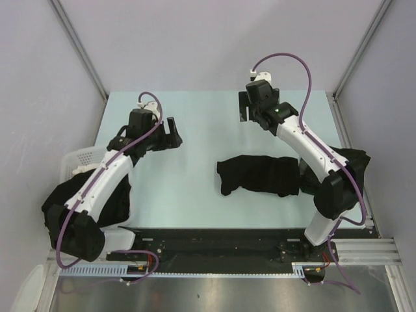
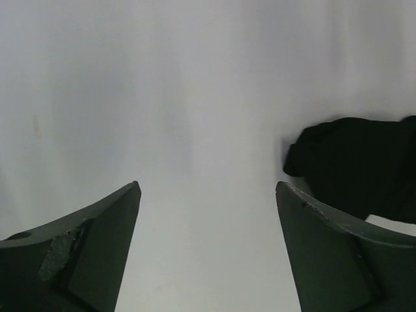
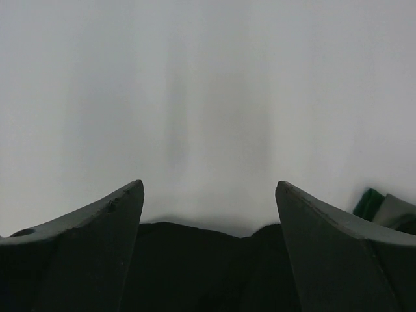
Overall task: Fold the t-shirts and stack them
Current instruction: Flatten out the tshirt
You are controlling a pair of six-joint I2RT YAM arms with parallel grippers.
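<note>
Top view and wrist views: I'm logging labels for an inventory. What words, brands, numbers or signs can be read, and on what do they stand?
No readable text in any of the three views.
Black t-shirt: plain cloth, with no print or tag showing.
White basket: no label visible.

A black t-shirt (image 1: pixel 259 175) lies bundled in a rough, wrinkled oblong right of centre on the table (image 1: pixel 195 130). A heap of black shirts (image 1: pixel 117 201) sits at the near-left edge, and another dark pile (image 1: pixel 356 161) lies at the right edge.
</note>
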